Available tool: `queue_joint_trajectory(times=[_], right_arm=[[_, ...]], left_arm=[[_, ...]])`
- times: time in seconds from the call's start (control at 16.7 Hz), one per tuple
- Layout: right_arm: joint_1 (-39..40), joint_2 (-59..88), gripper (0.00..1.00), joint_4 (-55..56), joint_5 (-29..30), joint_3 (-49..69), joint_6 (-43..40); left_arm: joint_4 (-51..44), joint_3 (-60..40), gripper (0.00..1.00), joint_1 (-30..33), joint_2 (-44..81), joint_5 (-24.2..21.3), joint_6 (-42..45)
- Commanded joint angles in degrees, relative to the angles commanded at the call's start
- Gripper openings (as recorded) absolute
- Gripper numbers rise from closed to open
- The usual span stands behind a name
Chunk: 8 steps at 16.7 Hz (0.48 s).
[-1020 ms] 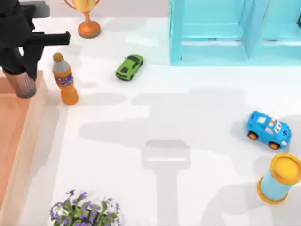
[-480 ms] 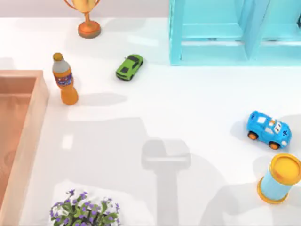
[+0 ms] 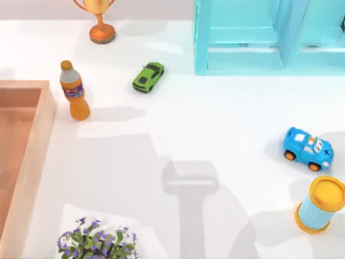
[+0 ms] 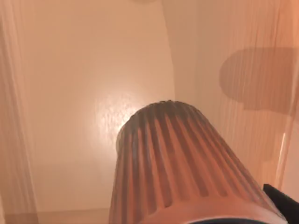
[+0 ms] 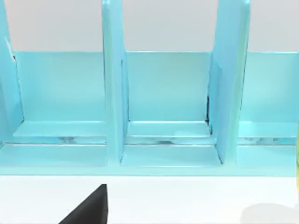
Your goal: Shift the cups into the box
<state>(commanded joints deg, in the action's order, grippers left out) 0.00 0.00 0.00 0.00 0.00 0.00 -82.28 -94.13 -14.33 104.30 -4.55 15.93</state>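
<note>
A dark reddish-brown ribbed cup (image 4: 177, 163) sits close up in the left wrist view, over the tan-orange floor of the box (image 4: 84, 93). My left gripper (image 4: 205, 219) is shut on it near its rim, and one dark fingertip (image 4: 286, 205) shows beside the cup. In the top view the box (image 3: 38, 140) lies at the table's left edge, with its thick wall and part of its floor in sight. The right wrist view has one black finger (image 5: 88, 210) of my right gripper low over the white table, facing the shelf unit.
An orange bottle (image 3: 74, 91) stands just right of the box's far corner. A green car (image 3: 148, 76), a trophy (image 3: 100, 21) and a turquoise shelf unit (image 3: 242, 38) are at the back. A blue car (image 3: 308, 149), a light-blue cylinder (image 3: 321, 205) and flowers (image 3: 97, 243) are nearer.
My left arm, holding the ribbed cup above the box's far wall a second ago, has moved left out of the top view. The cup is now over the box's floor.
</note>
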Motion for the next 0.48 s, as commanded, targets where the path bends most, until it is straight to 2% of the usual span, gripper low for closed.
queue_joint_trajectory(times=[0.24,0.48], right_arm=[[0.00,0.00,1.00,0.00,0.00,0.00,0.00],[0.00,0.00,1.00,0.00,0.00,0.00,0.00]], left_arm=[[8.29,8.67,0.00,-0.50,-0.08,0.05,0.37],[10.49,10.88,0.00,-0.65,-0.09,0.01,0.50]])
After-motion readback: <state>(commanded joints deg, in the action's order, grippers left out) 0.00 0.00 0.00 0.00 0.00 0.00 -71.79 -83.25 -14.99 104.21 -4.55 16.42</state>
